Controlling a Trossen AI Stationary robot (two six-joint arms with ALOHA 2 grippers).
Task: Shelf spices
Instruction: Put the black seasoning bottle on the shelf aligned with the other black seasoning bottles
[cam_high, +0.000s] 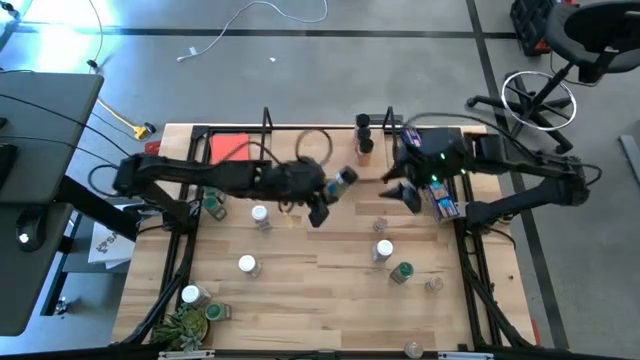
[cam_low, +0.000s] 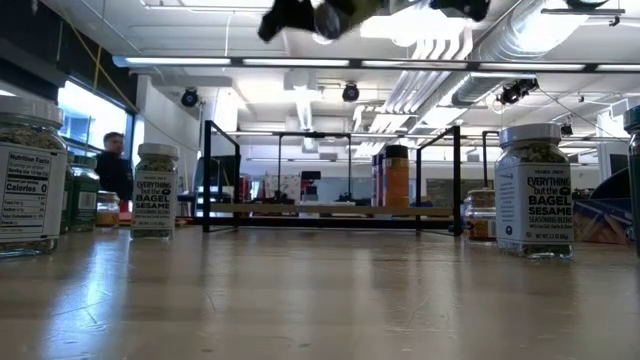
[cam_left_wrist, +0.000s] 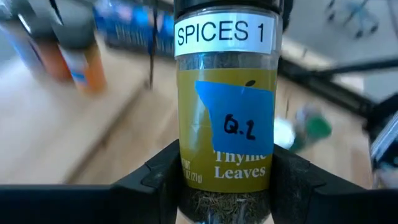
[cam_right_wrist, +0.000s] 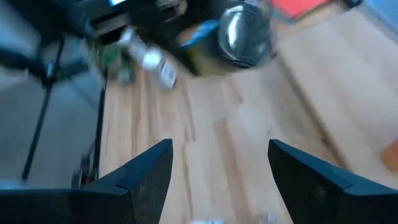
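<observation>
My left gripper (cam_high: 328, 192) is over the table's middle, shut on a spice jar (cam_left_wrist: 225, 106). The jar has a black lid, a white "SPICES 1" strip, a yellow "Thyme Leaves" label and blue tape. In the low view gripper and jar (cam_low: 322, 14) hang high above the table. My right gripper (cam_high: 397, 190) is open, a little to the right of the jar, and faces it; its wrist view shows the jar's end (cam_right_wrist: 245, 34). The shelf (cam_high: 300, 132) stands along the far edge with jars (cam_high: 364, 140) on it. Several more jars (cam_high: 247, 265) stand on the table. My left gripper pinches the thyme jar between its two fingers (cam_left_wrist: 158, 177) on the lower part of the body (cam_left_wrist: 227, 180), the end away from the lid. The jar runs along the fingers, with its lid end (cam_high: 349, 176) sticking out toward the right arm. It is lifted clear of the table.
A red card (cam_high: 232, 148) lies at the shelf's left end. A blue packet (cam_high: 441, 200) lies under the right arm and a potted plant (cam_high: 186, 325) sits at the near left corner. Jars (cam_high: 383, 250) stand right of centre; bare wood shows in the near middle (cam_high: 320, 290).
</observation>
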